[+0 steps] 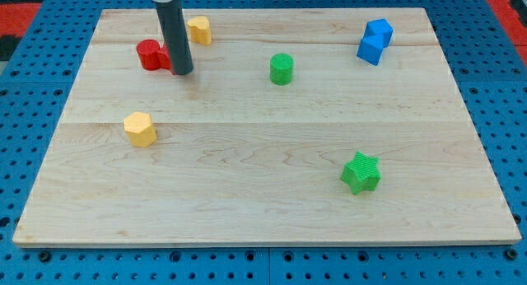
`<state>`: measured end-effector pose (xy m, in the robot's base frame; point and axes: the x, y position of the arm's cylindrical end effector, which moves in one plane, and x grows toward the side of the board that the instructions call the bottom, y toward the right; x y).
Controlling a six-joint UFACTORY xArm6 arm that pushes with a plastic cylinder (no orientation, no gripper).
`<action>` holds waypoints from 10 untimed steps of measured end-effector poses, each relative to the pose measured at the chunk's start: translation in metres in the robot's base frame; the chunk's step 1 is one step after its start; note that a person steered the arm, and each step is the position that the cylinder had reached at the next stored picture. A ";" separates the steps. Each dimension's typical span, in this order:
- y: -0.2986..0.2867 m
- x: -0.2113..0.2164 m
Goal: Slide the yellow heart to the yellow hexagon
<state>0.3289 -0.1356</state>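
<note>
Wood: the pale plank surface (263, 186) carries every block, over a blue pegboard.
Yellow heart (198, 30): near the view's top, left of centre; its shape is only roughly readable, and I cannot tell which way its point faces or find a long axis.
Yellow hexagon (140, 128): lower down, toward the view's left, well apart from the heart.
My tip (182, 71): on the surface just right of the red block (153, 54), which it seems to touch; the heart lies just up and slightly right of it.
Pincer: there is none, only the bare rod, holding nothing.
Key relation: the tip sits between heart and hexagon, on the wrong side for pushing; by my judgement it must circle above the heart first.
Others: green cylinder (282, 68), two blue blocks (375, 41), green star (361, 172), all away from the path.
</note>
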 end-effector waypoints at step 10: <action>0.021 -0.124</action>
<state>0.2050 -0.1143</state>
